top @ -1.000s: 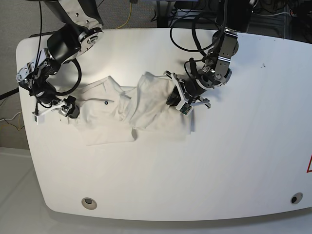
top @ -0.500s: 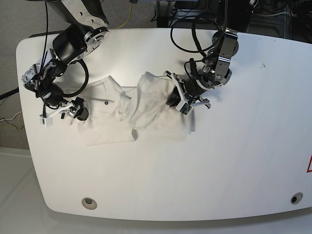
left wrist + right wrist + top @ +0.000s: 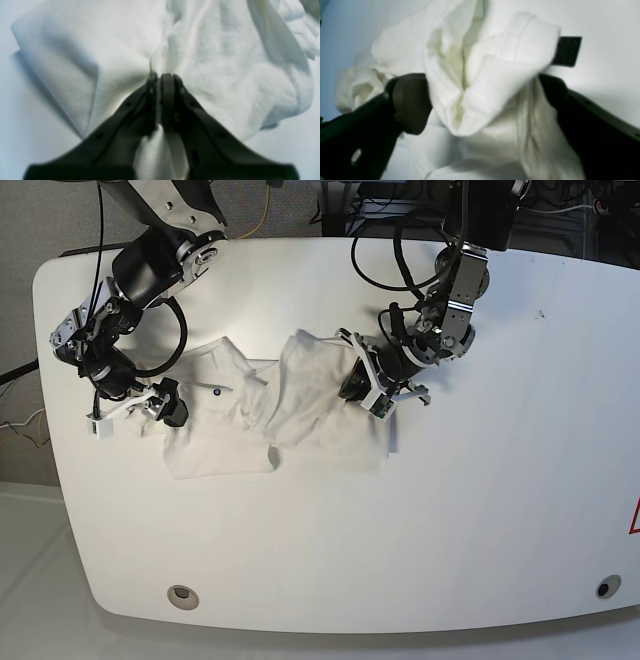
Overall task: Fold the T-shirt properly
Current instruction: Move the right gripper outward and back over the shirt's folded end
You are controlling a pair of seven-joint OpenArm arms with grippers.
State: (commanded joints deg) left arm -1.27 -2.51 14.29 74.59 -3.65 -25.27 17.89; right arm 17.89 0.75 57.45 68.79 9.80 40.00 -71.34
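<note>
Cotton T-shirt (image 3: 270, 405), bunched mid-worktop (image 3: 450, 510): light, limp, likely to sag. Left tool (image 3: 161, 77) pinches a fold; right tool (image 3: 480, 100) spread around a hem. Best gripped at seams.

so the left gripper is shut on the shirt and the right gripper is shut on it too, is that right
Not quite. The left gripper is shut on the shirt, but the right gripper is open: the right wrist view shows its fingers spread wide with a fold of shirt between them.
</note>
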